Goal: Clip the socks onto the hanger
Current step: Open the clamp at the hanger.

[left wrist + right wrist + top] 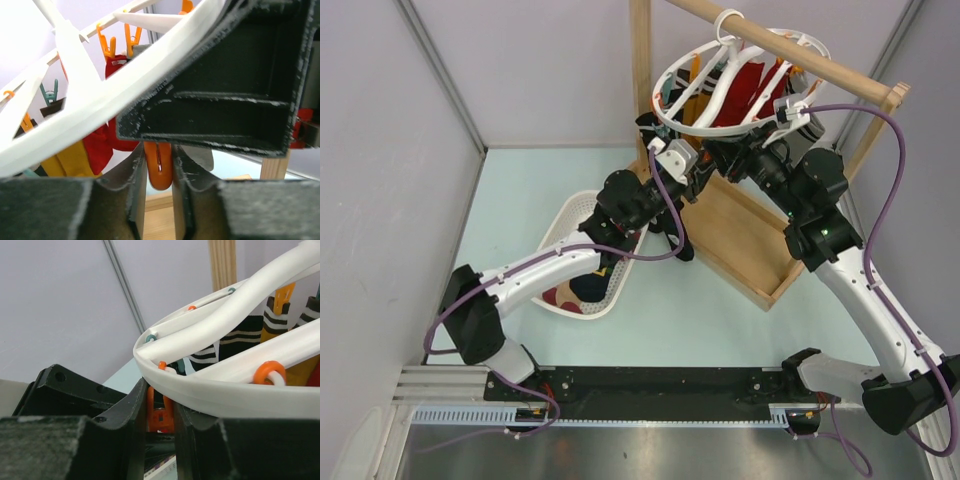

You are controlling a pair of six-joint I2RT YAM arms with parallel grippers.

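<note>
left end effector point(159, 200) pinches an orange clip point(159, 167), right end effector point(160, 437) the same orange clip point(160, 415); i reckon the hanger point(225, 390) light, swingy, so squeeze clip tails

White-and-black arms point(545, 272), purple cables point(902, 160)

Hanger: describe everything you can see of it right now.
The hanger is a white plastic ring with spokes, tilted, its hook over the wooden rail. Small clips, orange and teal, dangle beneath it; several hold socks, red, yellow and striped. The left gripper pinches one orange clip under the rim, the right gripper the same orange clip.
</note>
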